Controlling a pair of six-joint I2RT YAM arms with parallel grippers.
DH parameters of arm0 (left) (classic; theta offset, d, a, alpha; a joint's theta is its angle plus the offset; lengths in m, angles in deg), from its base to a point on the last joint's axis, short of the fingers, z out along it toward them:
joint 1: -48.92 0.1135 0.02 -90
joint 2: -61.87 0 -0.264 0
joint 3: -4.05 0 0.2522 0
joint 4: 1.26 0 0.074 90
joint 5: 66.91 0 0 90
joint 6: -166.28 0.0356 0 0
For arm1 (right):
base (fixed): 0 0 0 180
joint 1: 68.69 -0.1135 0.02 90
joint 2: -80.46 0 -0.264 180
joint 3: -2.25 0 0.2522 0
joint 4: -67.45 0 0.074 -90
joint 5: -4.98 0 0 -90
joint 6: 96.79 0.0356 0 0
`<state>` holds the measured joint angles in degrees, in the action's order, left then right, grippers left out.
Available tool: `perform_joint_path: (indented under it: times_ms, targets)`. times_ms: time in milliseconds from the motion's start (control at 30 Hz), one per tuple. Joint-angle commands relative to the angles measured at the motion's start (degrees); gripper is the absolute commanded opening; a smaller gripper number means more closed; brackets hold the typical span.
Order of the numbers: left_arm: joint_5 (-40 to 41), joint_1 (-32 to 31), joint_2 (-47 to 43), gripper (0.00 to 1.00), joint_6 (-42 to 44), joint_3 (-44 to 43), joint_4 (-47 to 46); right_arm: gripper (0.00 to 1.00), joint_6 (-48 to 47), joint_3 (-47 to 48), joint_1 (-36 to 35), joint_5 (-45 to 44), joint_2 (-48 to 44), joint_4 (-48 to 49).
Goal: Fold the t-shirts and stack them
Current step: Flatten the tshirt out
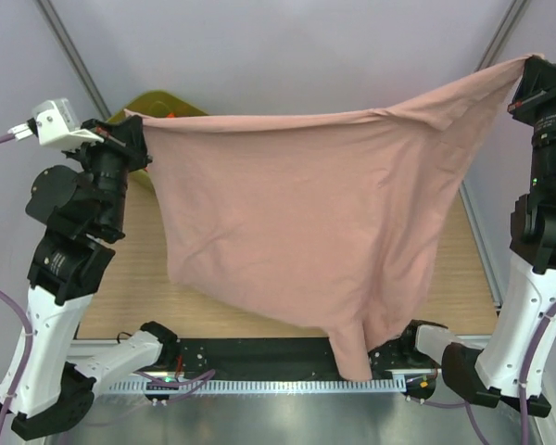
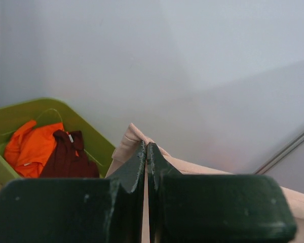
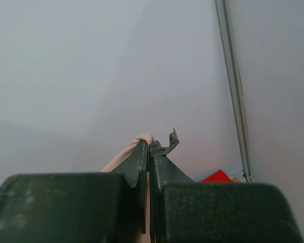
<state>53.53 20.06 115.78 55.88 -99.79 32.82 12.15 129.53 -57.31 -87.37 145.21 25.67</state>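
T-shirt of soft dusty-pink cloth (image 1: 306,213) hangs spread above the wooden desk (image 1: 120,287), long axis running left to right, right corner higher; left jaws and right jaws each clench a top corner.

This is looking like a robotics lab cell: pale panel walls (image 1: 306,46) with metal struts (image 1: 69,46) are enclosing a wooden tabletop (image 1: 120,287), while the left arm (image 1: 69,241) and right arm (image 1: 537,278) are sitting bolted at its near edge.
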Motion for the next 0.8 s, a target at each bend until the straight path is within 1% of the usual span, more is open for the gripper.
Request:
perform_joint_path:
  times_ms: [0,167,267,433,533,667,767]
  targets:
    - [2.4,0.5,-4.2,0.01,1.7,-3.4,-6.7,0.01,-2.3,2.2,0.3,-0.8,-5.8,5.6]
    - [1.6,0.5,-8.7,0.01,-0.2,-1.9,-4.2,0.01,-2.5,2.6,0.3,-1.3,-10.3,3.1]
    - [0.9,0.6,-12.2,0.01,-1.0,-1.9,-2.0,0.01,-3.2,4.8,0.3,-1.9,-13.0,0.5]
    - [0.0,0.5,-18.4,0.0,-1.8,-2.6,1.0,0.01,-3.4,7.9,0.3,-1.8,-17.5,-3.1]
    - [-0.4,0.5,-20.5,0.01,-2.1,-4.0,2.4,0.01,-2.3,9.2,0.3,-1.7,-19.6,-4.5]
    - [-0.7,0.5,-20.4,0.01,-1.4,-6.2,2.9,0.01,-1.2,9.7,0.3,-0.8,-20.0,-4.6]
    - [-0.7,0.6,-19.2,0.0,-0.8,-5.6,1.5,0.01,-1.0,8.4,0.3,-0.3,-19.0,-4.4]
